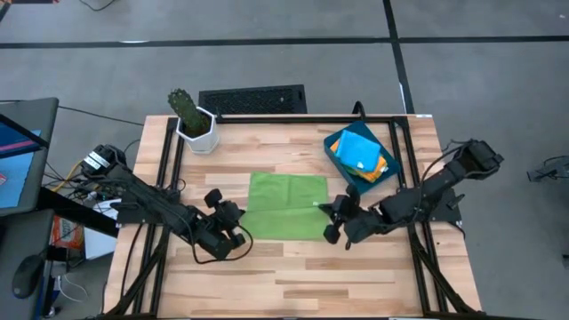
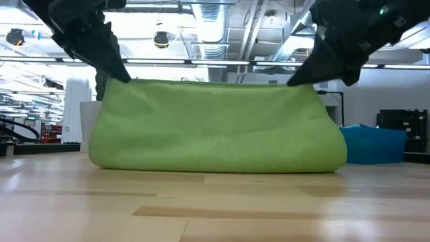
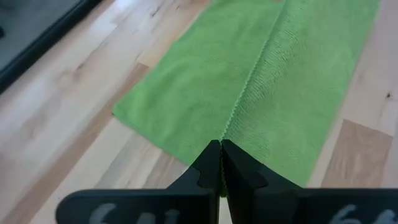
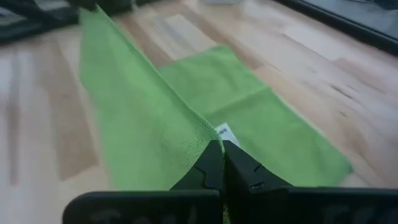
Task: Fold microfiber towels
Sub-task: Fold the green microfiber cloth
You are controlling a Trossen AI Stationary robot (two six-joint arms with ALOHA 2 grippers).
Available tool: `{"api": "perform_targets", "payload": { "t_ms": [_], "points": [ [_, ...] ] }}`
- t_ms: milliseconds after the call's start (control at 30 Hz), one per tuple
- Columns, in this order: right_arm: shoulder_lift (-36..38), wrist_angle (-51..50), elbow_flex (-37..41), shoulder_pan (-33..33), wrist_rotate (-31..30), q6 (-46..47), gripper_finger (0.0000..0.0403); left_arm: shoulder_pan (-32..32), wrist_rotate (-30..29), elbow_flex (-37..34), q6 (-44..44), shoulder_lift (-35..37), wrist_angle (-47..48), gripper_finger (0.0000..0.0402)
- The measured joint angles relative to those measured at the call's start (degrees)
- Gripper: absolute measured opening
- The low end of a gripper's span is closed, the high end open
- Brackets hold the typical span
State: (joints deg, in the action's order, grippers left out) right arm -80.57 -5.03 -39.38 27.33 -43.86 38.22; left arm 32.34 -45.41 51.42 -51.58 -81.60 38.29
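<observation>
A lime green microfiber towel (image 1: 284,206) lies mid-table with its near edge raised. That edge (image 2: 215,84) runs straight between my two grippers, and the cloth below it bulges down to a fold resting on the wood (image 2: 215,165). My left gripper (image 1: 236,216) is shut on the raised edge's left corner. My right gripper (image 1: 329,213) is shut on its right corner. A small white label (image 4: 225,132) shows beside the right fingers. More towels, blue, orange and yellow, lie in the tray. My left gripper pinches the towel's left corner at the hemmed edge (image 3: 222,132) between its two fingertips, slanting down from the table's left. The corner is lifted clear; the hem runs away from the fingers, fairly straight. My right gripper pinches the right corner of the same edge (image 4: 208,138) between its fingertips, next to the white label, slanting down from the table's right. The corner is held up; the cloth falls from it to the table.
A dark-blue tray (image 1: 336,151) with the other towels stands at the far right. A cactus in a white pot (image 1: 194,123) stands at the far left. Black frame rails (image 1: 173,160) run along both sides of the table. Bare wood (image 1: 284,276) lies near the front edge.
</observation>
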Motion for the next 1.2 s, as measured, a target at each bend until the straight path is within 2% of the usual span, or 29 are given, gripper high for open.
{"api": "perform_targets", "payload": {
  "t_ms": [133, 333, 533, 900, 1200],
  "points": [
    [-1.1, -3.3, 0.0, -2.6, -0.6, 0.8, 0.0016, -2.2, -1.5, 0.0, 2.7, 0.0, -0.1, 0.0],
    [-1.3, -7.9, -0.1, -7.8, -0.6, 0.2, 0.0024, -10.2, 0.4, 0.1, 8.4, 0.0, -0.9, 0.0],
    [-1.2, -7.7, -0.1, -12.7, 3.6, -4.1, 0.002, -15.3, 1.3, -0.2, 12.7, 0.0, -1.2, 0.0],
    [-1.2, -7.5, -0.1, -18.9, 9.4, -6.8, 0.0025, -18.3, 4.5, -6.2, 15.4, -0.1, -8.0, 0.0],
    [-1.2, -7.6, -0.1, -20.8, 9.8, -7.4, 0.0038, -18.3, 3.6, -6.4, 15.9, -0.1, -8.7, 0.0]
  ]
}}
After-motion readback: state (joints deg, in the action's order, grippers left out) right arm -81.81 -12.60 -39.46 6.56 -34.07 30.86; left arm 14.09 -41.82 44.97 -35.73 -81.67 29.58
